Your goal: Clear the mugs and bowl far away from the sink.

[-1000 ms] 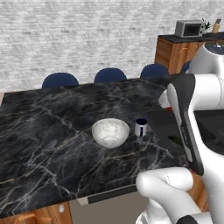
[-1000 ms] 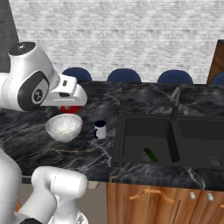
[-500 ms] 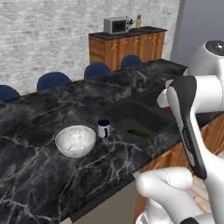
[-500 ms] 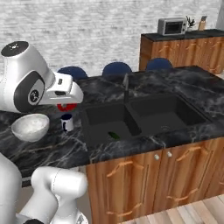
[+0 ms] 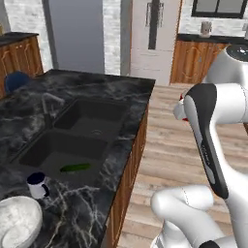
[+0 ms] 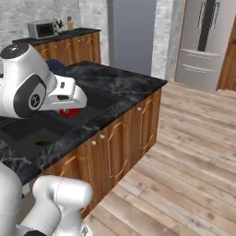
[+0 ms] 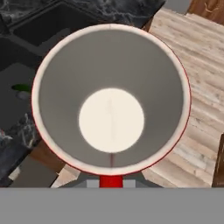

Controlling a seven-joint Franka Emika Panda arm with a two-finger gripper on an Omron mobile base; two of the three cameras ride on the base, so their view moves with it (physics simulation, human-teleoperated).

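Clearly, the end effector (image 7: 111, 183) is pinched on the handle of the red mug (image 7: 111, 98), which is carried in the air with its pale inside facing the hand camera. From the right base view the red mug (image 6: 69, 112) shows under the white hand, above the near edge of the black marble table (image 6: 120, 87). On that table, the white mug (image 5: 38, 184) with its navy rim stands just beside the sink (image 5: 77, 138), and the pale bowl (image 5: 17, 224) sits near it. A green thing (image 5: 75, 167) lies in the near basin. No brand, label or readable writing shows on the mugs.
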